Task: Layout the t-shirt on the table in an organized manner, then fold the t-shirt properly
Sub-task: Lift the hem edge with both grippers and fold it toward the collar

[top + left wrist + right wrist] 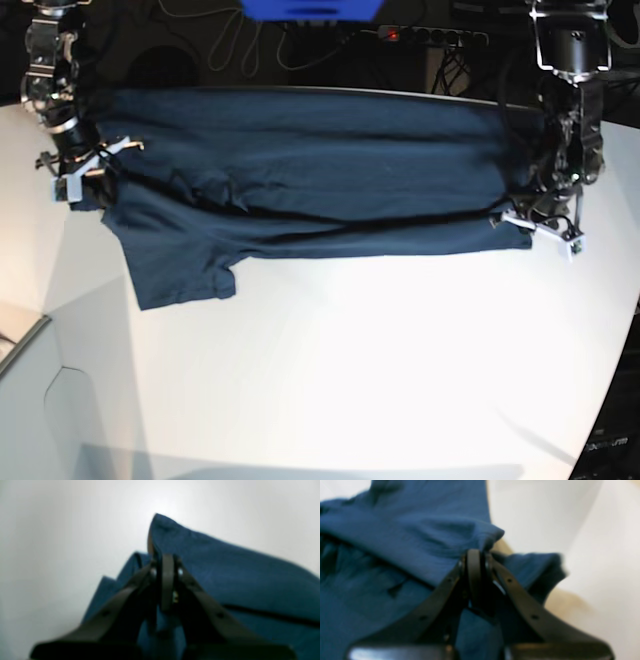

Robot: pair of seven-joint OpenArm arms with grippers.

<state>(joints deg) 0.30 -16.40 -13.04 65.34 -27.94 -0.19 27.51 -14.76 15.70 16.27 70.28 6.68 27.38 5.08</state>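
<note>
**Both grippers pinch the shirt's ends across the far side of the table**

Bare white table (350, 370) fills the near part of the base view, its curved edge running down the right side. Beyond it the t-shirt (320, 170) stretches left to right along the far side of the tabletop, dark navy, with a long fold line running across it from one gripper to the other. Its upper layer lies over a lower one whose near edge shows as a strip below the fold. At the left, a short sleeve (180, 270) hangs nearer than the remaining cloth and lies flat on the table.

On the left of the base view, the right gripper (85, 165) meets the shirt's left end. Its wrist camera shows the black jaws pressed together on a bunched edge of blue fabric (480, 542), with more cloth spreading away to the left and white table to the right.

On the right of the base view, the left gripper (530, 215) sits at the shirt's right end, just above the tabletop. Its wrist camera shows the jaws closed on a raised peak of fabric (160, 530), the cloth falling away to the right and a lower layer stepping out to the left, with pale table behind.

Behind the table, a power strip (430, 36) and loose cables lie in the dark, and a blue object (310, 8) is cut off by the top edge.
</note>
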